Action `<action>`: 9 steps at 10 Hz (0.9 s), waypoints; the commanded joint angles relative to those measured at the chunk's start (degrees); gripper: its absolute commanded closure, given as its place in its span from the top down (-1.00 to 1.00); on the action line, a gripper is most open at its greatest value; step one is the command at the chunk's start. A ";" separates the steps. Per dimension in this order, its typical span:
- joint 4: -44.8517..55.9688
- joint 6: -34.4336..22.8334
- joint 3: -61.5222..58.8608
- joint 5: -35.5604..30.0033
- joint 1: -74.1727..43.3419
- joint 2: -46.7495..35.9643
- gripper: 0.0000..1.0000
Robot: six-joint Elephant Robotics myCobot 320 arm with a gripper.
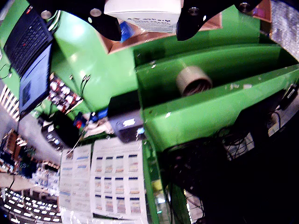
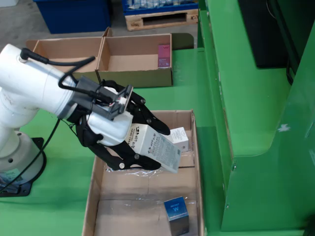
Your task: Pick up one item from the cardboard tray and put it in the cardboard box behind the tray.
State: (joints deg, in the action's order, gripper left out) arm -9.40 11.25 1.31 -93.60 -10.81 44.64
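In the side view my black gripper is shut on a long white printed carton, held tilted just above the cardboard tray. A small white box lies in the tray beside the carton, and a blue box stands near the front. Behind the tray is an open cardboard box with a pink item in its right corner. In the view that rides on the gripper, the carton sits between the two black fingers of the gripper.
A second open cardboard box adjoins the first on its left. A green metal frame walls the tray's right side. The gripper view shows a tape roll on a green shelf, a laptop and printed sheets.
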 commanded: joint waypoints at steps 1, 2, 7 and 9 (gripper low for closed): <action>2.20 0.62 -1.31 -4.65 -1.75 -4.40 -1.00; 2.93 0.29 -1.31 -5.39 -1.97 -5.11 -1.00; 3.97 0.53 -1.31 -6.98 -2.37 -5.47 -1.00; 3.97 0.53 -1.31 -6.98 -2.37 -5.47 -1.00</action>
State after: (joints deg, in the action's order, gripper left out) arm -4.74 11.51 1.49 -100.19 -12.65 41.83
